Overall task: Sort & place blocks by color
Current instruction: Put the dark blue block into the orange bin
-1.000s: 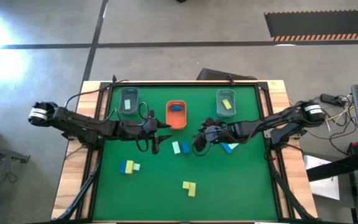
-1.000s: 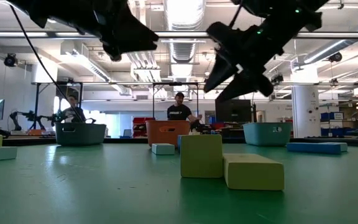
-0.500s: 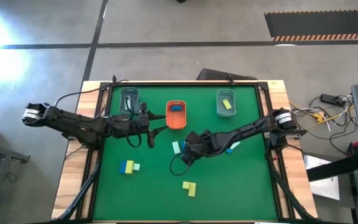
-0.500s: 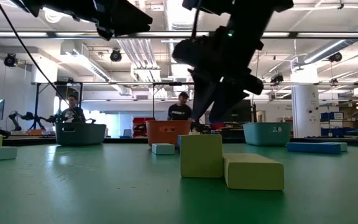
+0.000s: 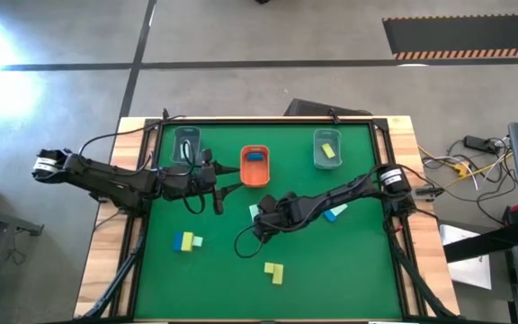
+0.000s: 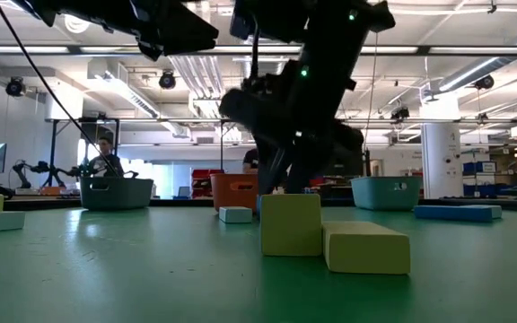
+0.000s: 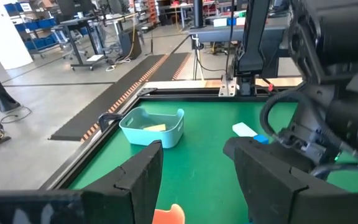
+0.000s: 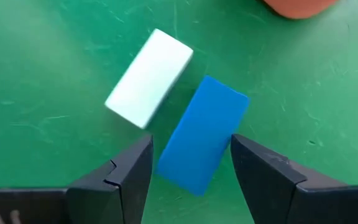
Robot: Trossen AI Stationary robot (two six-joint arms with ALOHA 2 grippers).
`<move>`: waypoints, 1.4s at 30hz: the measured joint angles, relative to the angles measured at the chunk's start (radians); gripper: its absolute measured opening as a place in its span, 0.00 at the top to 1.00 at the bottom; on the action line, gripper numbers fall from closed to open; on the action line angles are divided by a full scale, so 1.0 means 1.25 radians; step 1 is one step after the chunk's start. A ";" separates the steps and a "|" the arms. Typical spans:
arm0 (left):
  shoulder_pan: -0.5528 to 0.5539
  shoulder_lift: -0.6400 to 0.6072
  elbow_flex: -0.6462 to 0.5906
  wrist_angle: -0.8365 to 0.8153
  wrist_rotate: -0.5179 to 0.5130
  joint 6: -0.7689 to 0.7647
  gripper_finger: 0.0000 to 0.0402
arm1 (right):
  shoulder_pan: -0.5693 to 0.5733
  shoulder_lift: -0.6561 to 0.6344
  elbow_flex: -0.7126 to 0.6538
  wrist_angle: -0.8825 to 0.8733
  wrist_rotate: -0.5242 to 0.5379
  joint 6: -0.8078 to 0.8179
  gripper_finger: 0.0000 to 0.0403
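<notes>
This was a robotics lab or industrial workshop: exposed ceiling ducts (image 6: 263, 22) and strip lights ran overhead, another robot arm (image 6: 39, 169) stood on a distant bench, shelving held blue storage bins (image 7: 27, 7), and the concrete floor (image 5: 268, 31) carried hazard-striped matting (image 5: 461, 36).

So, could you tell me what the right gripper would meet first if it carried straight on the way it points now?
Most likely the blue block. The right gripper, fingers open, points down at it, with the mint block just beside. How much height remains is unclear.
</notes>
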 joint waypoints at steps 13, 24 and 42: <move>0.000 -0.005 0.000 0.000 0.000 0.000 0.55 | -0.006 0.030 0.000 0.003 0.000 -0.027 0.55; 0.000 -0.009 0.000 0.000 0.000 -0.002 0.55 | -0.009 -0.054 0.000 -0.088 -0.010 -0.185 0.70; 0.001 -0.042 0.005 0.100 -0.146 0.176 0.55 | -0.292 -0.274 0.000 -0.071 -0.209 -0.849 0.70</move>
